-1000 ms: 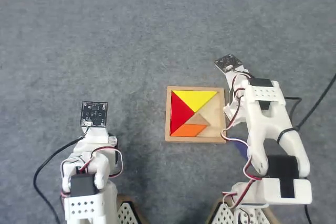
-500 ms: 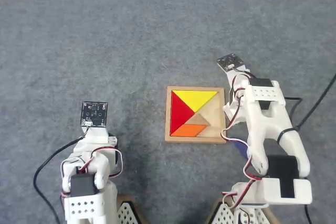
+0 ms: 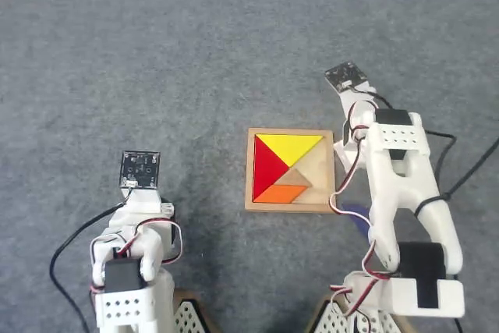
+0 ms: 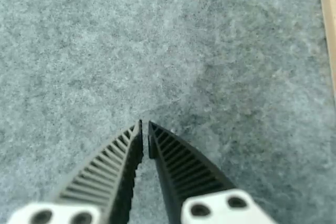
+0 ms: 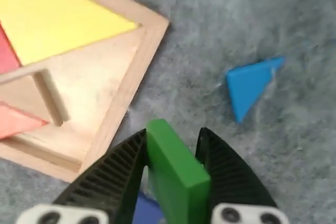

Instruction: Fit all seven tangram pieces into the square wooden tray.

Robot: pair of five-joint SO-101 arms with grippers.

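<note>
the square wooden tray (image 3: 290, 207) lies on the grey felt (image 3: 156, 76) near the middle of the table. inside it, the yellow triangle (image 3: 288, 147) fills the 12 o'clock side, the red triangle (image 3: 267, 168) the 9 o'clock side, and the orange parallelogram (image 3: 281, 193) sits at about 7 o'clock, touching the red one. a small brownish piece (image 3: 300, 178) sits near the centre, just beside the orange one. the 3 o'clock part of the tray floor is bare wood.

the right arm (image 3: 399, 193) stretches along the tray's 3 o'clock edge. the right claw (image 5: 173, 136) is clamped on the green piece (image 5: 178, 174), one ribbed finger pressing each side of it. the piece is held above the felt just outside the tray's rim (image 5: 137, 82), close to the corner by the yellow triangle (image 5: 58, 17).

the blue triangle (image 5: 249, 85) lies flat on the felt, apart from the tray and from the claw. a blue shape (image 3: 355, 217) peeks out from under the right arm at about 4 o'clock of the tray; i cannot tell whether it is that same triangle.

the left arm (image 3: 132, 259) sits at about 8 o'clock of the tray, well apart from it. the left claw (image 4: 145, 125) hangs over plain felt with its fingertips all but touching and nothing between them.
</note>
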